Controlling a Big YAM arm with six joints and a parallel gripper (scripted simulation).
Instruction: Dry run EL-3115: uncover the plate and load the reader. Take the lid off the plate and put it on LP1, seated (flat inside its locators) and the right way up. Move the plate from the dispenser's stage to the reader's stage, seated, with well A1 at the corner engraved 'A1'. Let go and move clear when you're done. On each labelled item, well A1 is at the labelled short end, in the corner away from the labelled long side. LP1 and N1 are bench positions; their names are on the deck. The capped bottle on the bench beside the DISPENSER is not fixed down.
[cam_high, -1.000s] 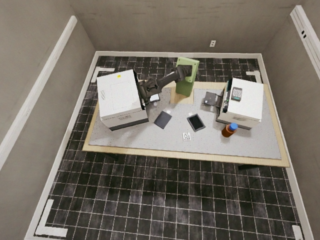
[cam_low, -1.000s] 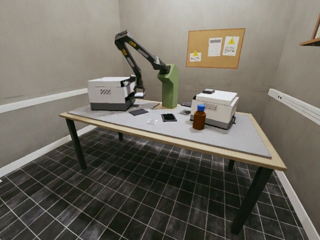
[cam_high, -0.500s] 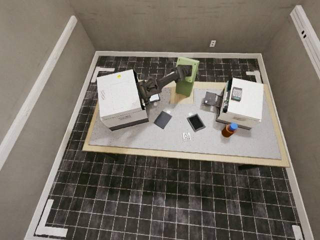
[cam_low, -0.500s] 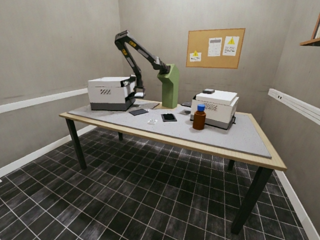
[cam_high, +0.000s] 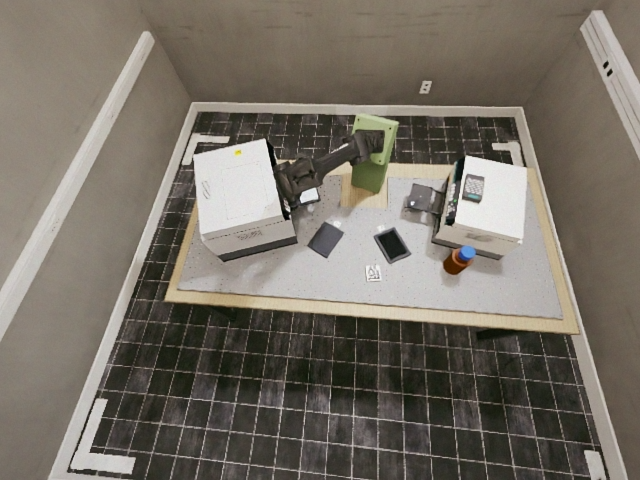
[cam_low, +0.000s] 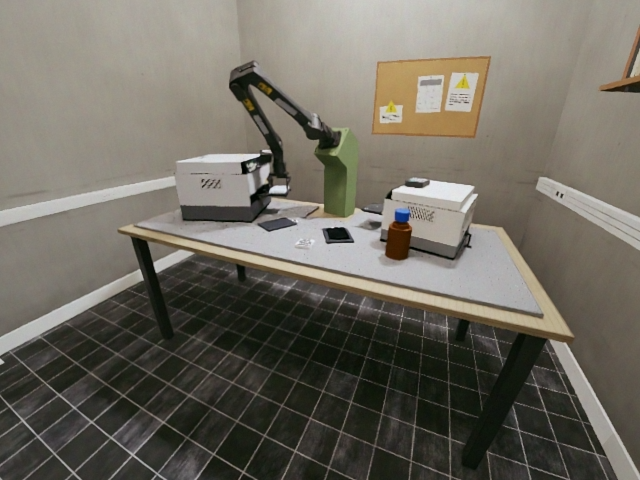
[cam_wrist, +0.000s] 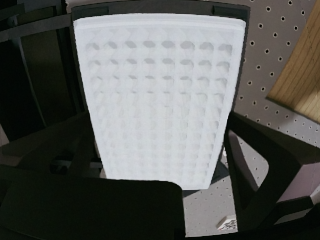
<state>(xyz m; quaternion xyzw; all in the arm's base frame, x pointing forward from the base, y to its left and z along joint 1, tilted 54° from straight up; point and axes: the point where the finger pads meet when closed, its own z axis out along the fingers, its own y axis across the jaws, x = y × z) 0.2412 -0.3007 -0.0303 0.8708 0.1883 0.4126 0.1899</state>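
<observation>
The desk (cam_high: 361, 313) (cam_low: 315, 280) carries a white instrument (cam_high: 237, 183) (cam_low: 222, 180) near its left short edge, as seen from above, and a second white instrument (cam_high: 496, 198) (cam_low: 439, 210) near its right short edge. A green pedestal (cam_high: 369, 175) (cam_low: 338, 180) at the middle of the far long edge supports the arm (cam_high: 330, 161) (cam_low: 281, 103).

The white multiwell plate (cam_high: 309, 195) (cam_low: 278, 190) (cam_wrist: 160, 100) is at the left instrument's inner side, towards the far edge, over a dark stage (cam_wrist: 165, 8). Well recesses are visible; plate orientation and seating cannot be confirmed. The gripper (cam_high: 303, 198) (cam_low: 279, 187) (cam_wrist: 159, 117) is lowered over it, fingers wide apart at its two long sides; whether they clasp it or stand loose cannot be told.

The right instrument's dark stage (cam_high: 419, 196) (cam_low: 373, 207) bears no plate. A plain dark pad (cam_high: 325, 239) (cam_low: 277, 223) and a framed dark pad (cam_high: 392, 244) (cam_low: 338, 234) lie mid-desk. The amber bottle (cam_high: 456, 262) (cam_low: 398, 241), blue-capped, stands upright beside the right instrument, towards the near right corner.

Labels: a black-patterned white tag (cam_high: 373, 273) (cam_low: 305, 242) lies towards the near edge; a yellow sticker (cam_high: 237, 152) marks the left instrument's top. No brand or lettering is legible.
</observation>
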